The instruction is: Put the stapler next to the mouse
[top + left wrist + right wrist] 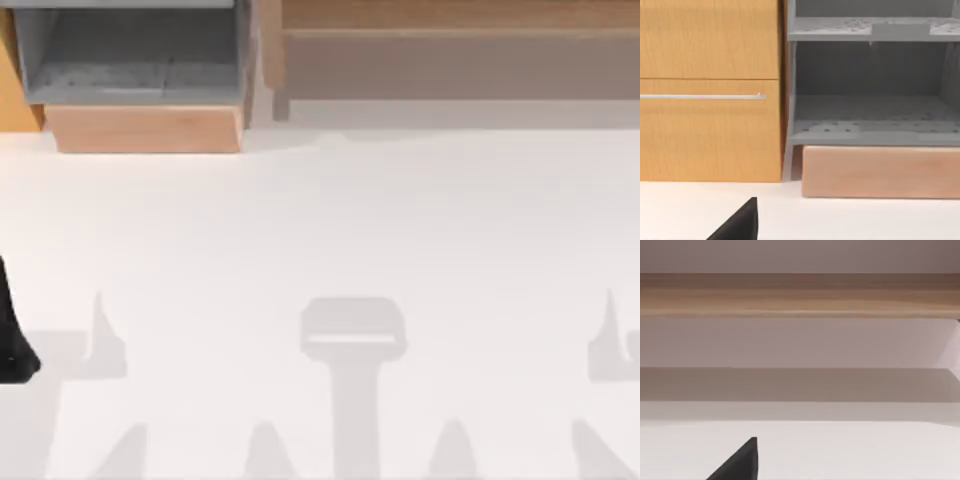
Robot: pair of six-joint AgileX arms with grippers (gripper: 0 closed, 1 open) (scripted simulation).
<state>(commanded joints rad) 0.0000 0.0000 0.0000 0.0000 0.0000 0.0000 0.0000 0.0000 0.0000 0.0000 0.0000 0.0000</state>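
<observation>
The top view looks straight down on the white desk (330,220). The left wrist view faces the grey shelf unit (872,95) closely, shared with the top view (130,55); the right wrist view faces the wooden shelf (800,295).

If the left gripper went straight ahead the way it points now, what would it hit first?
Judging by the left wrist view, probably the light wooden block under the grey open shelf unit, past bare white table. Depth is unclear; the orange drawer cabinet stands beside it.
</observation>
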